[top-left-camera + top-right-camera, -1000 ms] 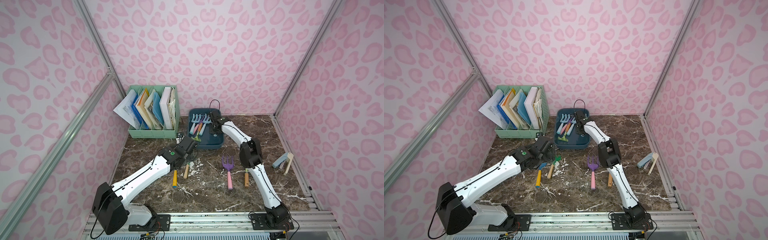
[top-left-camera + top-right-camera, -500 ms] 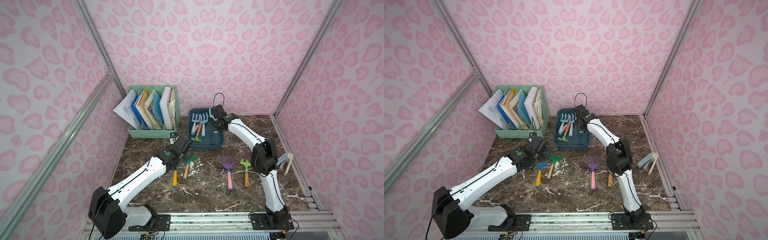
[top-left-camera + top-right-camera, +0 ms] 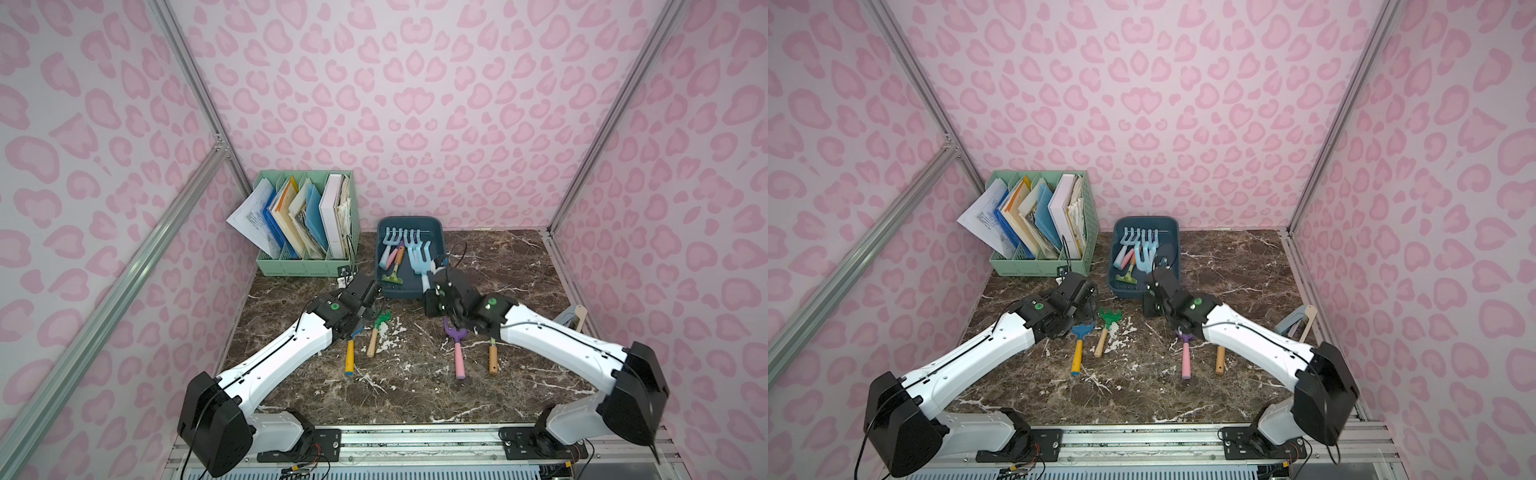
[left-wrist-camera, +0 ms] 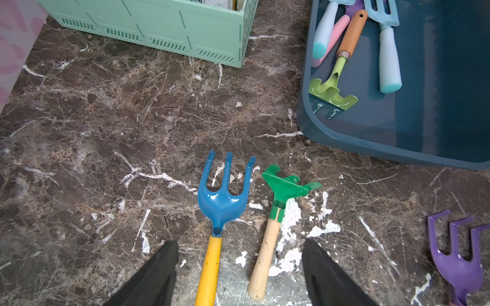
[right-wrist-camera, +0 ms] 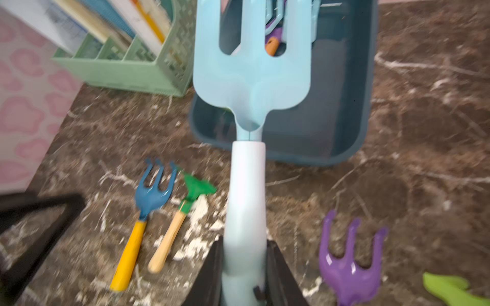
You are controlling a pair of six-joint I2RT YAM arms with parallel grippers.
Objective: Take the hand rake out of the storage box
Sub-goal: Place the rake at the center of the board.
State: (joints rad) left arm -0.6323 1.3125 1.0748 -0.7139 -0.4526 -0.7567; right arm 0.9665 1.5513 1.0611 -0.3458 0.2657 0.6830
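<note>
While the right gripper (image 5: 244,254) pinches the pale blue hand rake (image 5: 252,87) by its handle, the tines reach forward over the storage box (image 5: 305,155); the left gripper (image 4: 238,242) stands spread.

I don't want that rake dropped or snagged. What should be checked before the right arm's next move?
1. Grip: right claw shut on the light blue rake handle: ok.
2. Rake clear of the storage box: not ok; its head hangs over the box.
3. Tines free of the rakes left inside: cannot tell, blurred.
4. Bare table between green rake and purple rake for setting down: ok.
5. Other arm: left claw open, apart, over the blue rake: ok.
</note>
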